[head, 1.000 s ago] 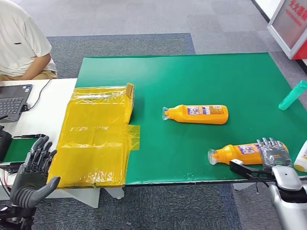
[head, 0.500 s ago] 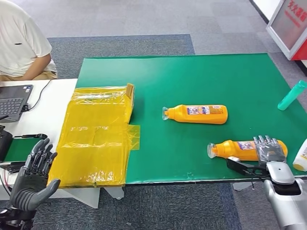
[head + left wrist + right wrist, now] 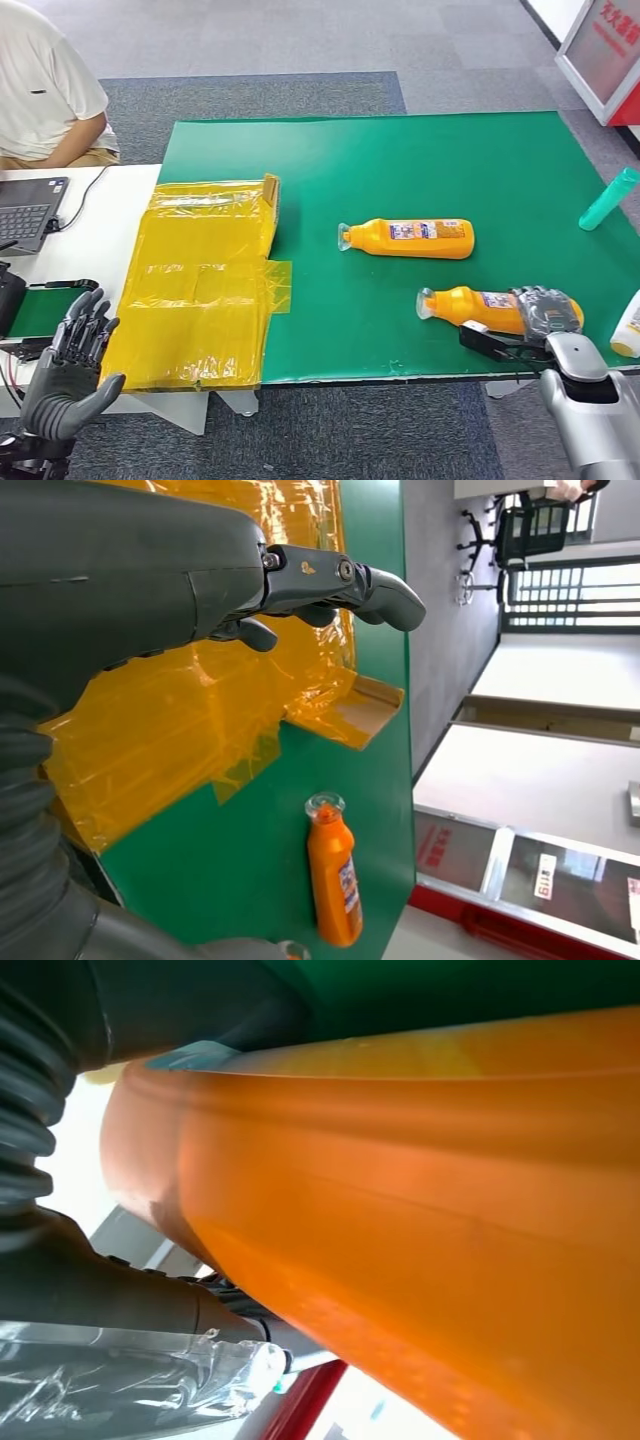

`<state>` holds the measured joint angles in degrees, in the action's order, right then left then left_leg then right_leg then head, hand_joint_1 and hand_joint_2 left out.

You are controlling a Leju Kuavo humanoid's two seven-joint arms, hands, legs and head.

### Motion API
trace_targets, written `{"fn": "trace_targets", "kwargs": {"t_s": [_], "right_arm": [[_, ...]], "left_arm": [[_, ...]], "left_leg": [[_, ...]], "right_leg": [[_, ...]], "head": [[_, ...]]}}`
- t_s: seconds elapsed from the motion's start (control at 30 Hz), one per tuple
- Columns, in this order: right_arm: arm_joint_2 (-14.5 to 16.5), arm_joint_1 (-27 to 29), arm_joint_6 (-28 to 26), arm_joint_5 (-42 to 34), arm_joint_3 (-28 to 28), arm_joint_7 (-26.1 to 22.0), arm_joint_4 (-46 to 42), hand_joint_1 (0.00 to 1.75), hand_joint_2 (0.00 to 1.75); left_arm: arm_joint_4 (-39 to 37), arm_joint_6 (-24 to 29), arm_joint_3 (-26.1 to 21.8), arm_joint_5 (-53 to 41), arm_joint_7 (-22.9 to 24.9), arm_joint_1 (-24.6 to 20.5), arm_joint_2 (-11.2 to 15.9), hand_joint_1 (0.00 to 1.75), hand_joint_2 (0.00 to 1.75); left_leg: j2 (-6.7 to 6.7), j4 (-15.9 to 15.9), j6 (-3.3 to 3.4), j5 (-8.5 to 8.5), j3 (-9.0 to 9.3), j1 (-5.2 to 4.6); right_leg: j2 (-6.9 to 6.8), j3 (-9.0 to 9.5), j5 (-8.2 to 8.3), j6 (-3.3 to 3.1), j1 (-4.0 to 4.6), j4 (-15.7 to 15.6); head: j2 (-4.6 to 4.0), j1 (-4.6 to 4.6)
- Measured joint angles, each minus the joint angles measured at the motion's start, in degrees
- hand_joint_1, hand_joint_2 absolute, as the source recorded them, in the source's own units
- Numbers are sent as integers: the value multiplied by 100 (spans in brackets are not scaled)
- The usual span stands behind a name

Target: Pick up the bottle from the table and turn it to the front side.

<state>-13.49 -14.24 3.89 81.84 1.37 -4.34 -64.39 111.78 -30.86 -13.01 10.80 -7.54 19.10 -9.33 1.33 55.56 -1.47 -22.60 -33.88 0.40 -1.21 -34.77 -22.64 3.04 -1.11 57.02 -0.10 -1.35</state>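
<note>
Bottle, orange with a clear cap, lies on its side near the front right edge of the green worktop, cap pointing left, and the right hand is wrapped over its base end, fingers curled around the body and gripping it. From the right wrist camera, orange plastic presses right up against the palm. A second orange bottle lies farther back, near the middle of the worktop, cap also to the left. Over on the left, the left hand is held up beside the yellow sheeting, holding nothing, fingers spread apart. Yellow plastic sheeting covers the left side, and a teal bottle sits far right.
</note>
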Motion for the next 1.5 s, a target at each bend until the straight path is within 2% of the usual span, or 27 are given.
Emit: {"fn": "trace_targets", "kwargs": {"t_s": [0.2, 0.33, 0.6, 0.73, 0.9, 1.03, 1.2, 1.33, 1.5], "right_arm": [[672, 340, 90, -1489, -195, -556, -831, 175, 175], [1171, 600, 333, -2737, -193, -802, -1424, 175, 175], [2102, 987, 1153, -5323, -140, -863, -2349, 175, 175], [2376, 1115, 1267, -6120, 135, -920, -2553, 175, 175], [2541, 1037, 934, -6169, 743, -1014, -2811, 175, 175], [2605, 788, 630, -5953, 1202, -723, -3012, 175, 175], [2654, 622, 221, -5601, 1589, -768, -2956, 175, 175], [2671, 565, 144, -5530, 1754, -780, -2888, 175, 175], [2672, 505, 89, -5469, 1860, -779, -2796, 175, 175]], "left_arm": [[18, -26, -7, -32, 13, 7, -56, 0, 175], [66, -30, -15, -101, 16, 29, -123, 0, 175], [109, 119, 0, -357, 44, -22, -304, 0, 175], [92, 361, 165, -515, 48, -188, -381, 0, 175], [61, 813, 719, -762, -117, -699, -410, 0, 175], [54, 1135, 1336, -861, 128, -1185, -353, 0, 175], [-42, 1339, 2153, -1168, 225, -1667, -282, 0, 175], [-111, 1417, 2582, -1255, 237, -1841, -234, 0, 175], [-182, 1450, 2871, -1365, 247, -1991, -163, 0, 175]], "left_leg": [[0, 0, -7, 5, -6, 3], [-1, 0, -8, 6, -14, 3], [-1, 0, -8, 5, -16, 3], [-1, 0, -9, 6, -16, 3], [-1, 0, -7, 17, -20, 2], [-1, 0, -6, 22, -20, 2], [-1, 0, -4, 24, -23, 1], [-1, 0, -4, 24, -24, 1], [0, 0, -5, 25, -34, 1]], "right_leg": [[-1, -7, -1, -2, 4, 1], [-1, -14, -2, -2, 5, 2], [-1, -18, -4, -3, 4, 2], [-1, -19, -2, -3, 4, 2], [-1, -23, 8, -6, 4, 2], [-1, -23, 15, -6, 4, 2], [-1, -24, 18, -2, 3, 2], [-1, -26, 18, -2, 3, 2], [-1, -38, 18, -3, 4, 2]], "head": [[-1, 1], [1, 0], [1, 1], [0, 0], [1, 1], [1, 1], [1, -1], [0, 1], [0, 1]]}}
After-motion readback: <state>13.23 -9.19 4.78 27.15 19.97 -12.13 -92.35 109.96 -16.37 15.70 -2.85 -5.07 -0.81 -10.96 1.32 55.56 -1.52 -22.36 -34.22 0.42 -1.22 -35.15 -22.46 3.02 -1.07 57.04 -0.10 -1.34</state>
